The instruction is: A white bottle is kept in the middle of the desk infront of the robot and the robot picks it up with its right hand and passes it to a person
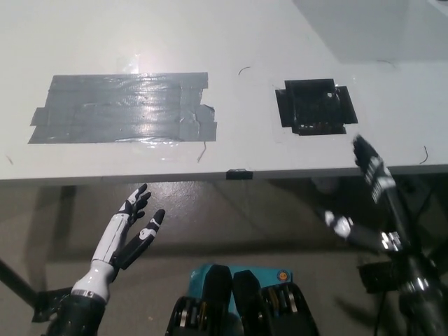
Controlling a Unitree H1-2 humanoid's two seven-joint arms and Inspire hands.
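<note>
No white bottle shows anywhere in the head view. My black right hand (374,203) hangs at the lower right, off the front edge of the white desk (238,42), open with its fingers spread and nothing in it. My white left hand (129,227) rests at the lower left below the desk's front edge, also open and empty.
A large patch of grey tape (122,106) lies on the desk's left half. A black square patch (315,106) sits on the right half. A small black clip (239,173) is at the middle of the front edge. Floor shows below the desk.
</note>
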